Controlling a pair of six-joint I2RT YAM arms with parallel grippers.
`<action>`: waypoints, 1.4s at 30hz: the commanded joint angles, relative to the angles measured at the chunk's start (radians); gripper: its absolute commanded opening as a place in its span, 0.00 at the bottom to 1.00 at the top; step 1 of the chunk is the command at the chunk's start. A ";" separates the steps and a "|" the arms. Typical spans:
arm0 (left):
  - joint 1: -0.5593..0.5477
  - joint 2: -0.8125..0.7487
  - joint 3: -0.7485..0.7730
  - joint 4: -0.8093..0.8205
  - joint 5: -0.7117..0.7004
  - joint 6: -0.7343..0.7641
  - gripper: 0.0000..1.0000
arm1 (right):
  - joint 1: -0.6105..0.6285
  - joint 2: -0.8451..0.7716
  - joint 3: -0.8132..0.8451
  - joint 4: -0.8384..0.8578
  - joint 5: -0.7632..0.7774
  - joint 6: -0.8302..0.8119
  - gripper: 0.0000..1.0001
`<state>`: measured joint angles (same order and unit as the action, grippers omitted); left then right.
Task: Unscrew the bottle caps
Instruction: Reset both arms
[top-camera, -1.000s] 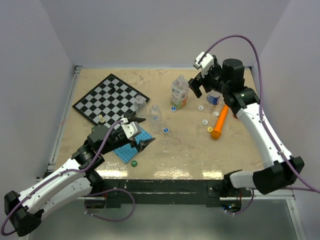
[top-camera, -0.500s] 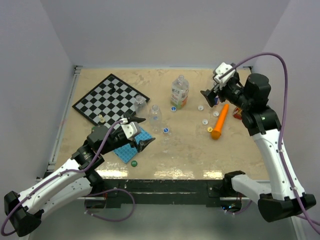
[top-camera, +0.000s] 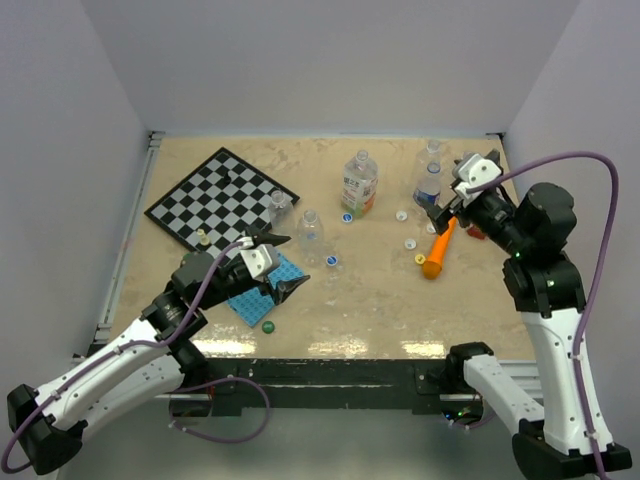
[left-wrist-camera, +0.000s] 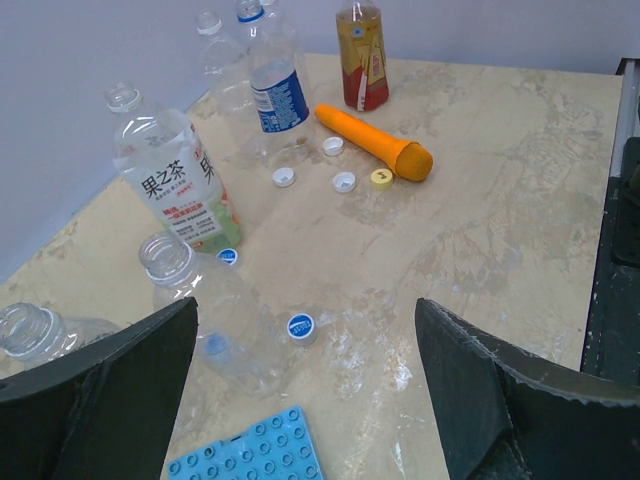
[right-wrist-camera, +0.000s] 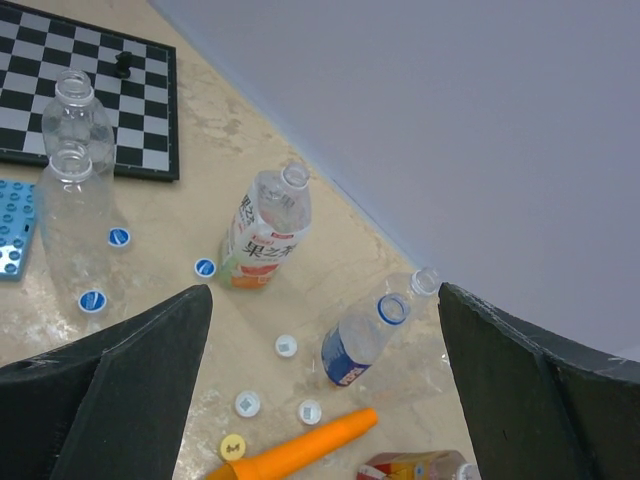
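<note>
Several open bottles stand on the table: a tea-labelled one (top-camera: 359, 185), a clear one (top-camera: 312, 235) and a blue-labelled one (top-camera: 428, 187). Loose caps lie around them: blue ones (top-camera: 347, 216) (left-wrist-camera: 301, 326), white ones (top-camera: 401, 214) (right-wrist-camera: 286, 346), a yellow one (top-camera: 420, 259) and a green one (top-camera: 267, 325). My left gripper (top-camera: 282, 262) is open and empty, hovering short of a blue cap (top-camera: 331, 262). My right gripper (top-camera: 442, 208) is open and empty, above the blue-labelled bottle (right-wrist-camera: 362, 340) and the white caps.
An orange carrot-shaped toy (top-camera: 439, 245) lies right of the caps. A chessboard (top-camera: 215, 195) with a clear bottle (top-camera: 279, 205) at its edge is at the back left. A blue studded plate (top-camera: 255, 295) lies under my left gripper. A red-labelled bottle (left-wrist-camera: 362, 55) stands far right.
My right arm has pulled back from the far bottles to the right and nearer, uncovering the blue-labelled bottle. The left arm has not moved.
</note>
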<state>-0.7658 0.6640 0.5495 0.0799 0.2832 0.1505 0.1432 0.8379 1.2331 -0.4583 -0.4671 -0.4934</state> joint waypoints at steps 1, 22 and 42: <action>0.006 -0.020 0.038 0.018 -0.006 -0.011 0.94 | -0.036 -0.057 -0.040 0.006 -0.056 0.055 0.98; 0.006 -0.096 0.181 -0.250 -0.202 -0.250 1.00 | -0.186 -0.206 -0.106 0.107 0.041 0.392 0.98; 0.006 -0.024 0.369 -0.384 -0.311 -0.253 1.00 | -0.197 -0.284 -0.098 0.119 0.280 0.546 0.98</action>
<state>-0.7658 0.6342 0.8669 -0.2798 0.0105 -0.0944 -0.0483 0.5602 1.1271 -0.3805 -0.2749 -0.0036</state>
